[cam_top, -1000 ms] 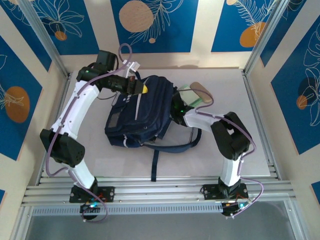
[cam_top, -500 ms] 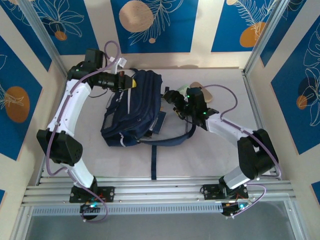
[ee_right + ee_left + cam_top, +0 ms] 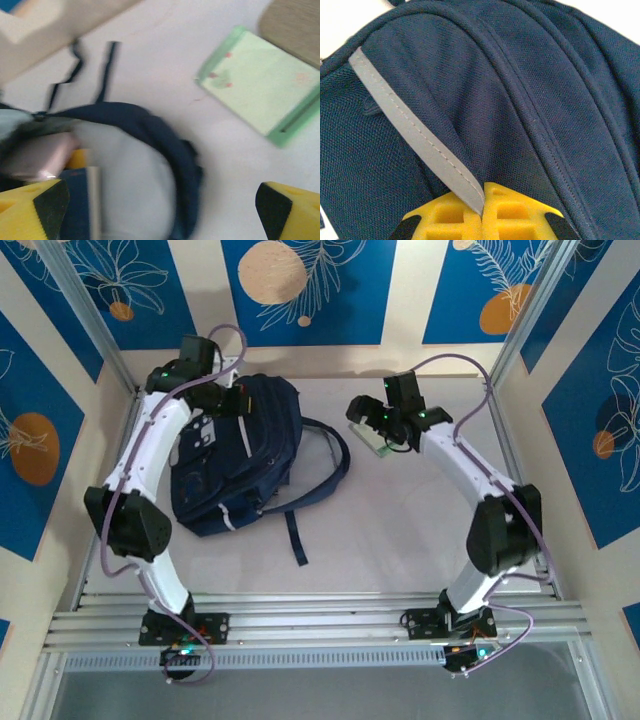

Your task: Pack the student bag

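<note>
- Student bag [image 3: 235, 465]: lies flat on the table, just below and on the near side of the left claw [image 3: 236, 402]. That claw is clamped shut on a strip on the bag's front panel. In the wrist view a grey strip [image 3: 415, 135] runs straight in between its yellow fingers [image 3: 515, 215].
- Change: the bag has slid with the left claw toward the left wall. The right claw [image 3: 368, 425], lately low at the bag's side, has lifted clear and swung off to the right.
- Right claw: jaws stand wide apart and hold nothing. A green pad [image 3: 260, 92] lies just ahead of it, with a brown object [image 3: 295, 25] beyond (too blurred to identify).
- Meaning, as a judgement: the bag is now anchored by one claw and the other is freed to fetch an item. Some things, such as a blue book, are already packed, and the open mouth of the bag can be seen in the right wrist view.
- Edges and room: bare table [image 3: 420, 530] lies between the two claws, crossed only by the looped shoulder strap [image 3: 335, 455], which could snag a low pass. The left claw sits close to the back-left corner, with little room beyond it.
</note>
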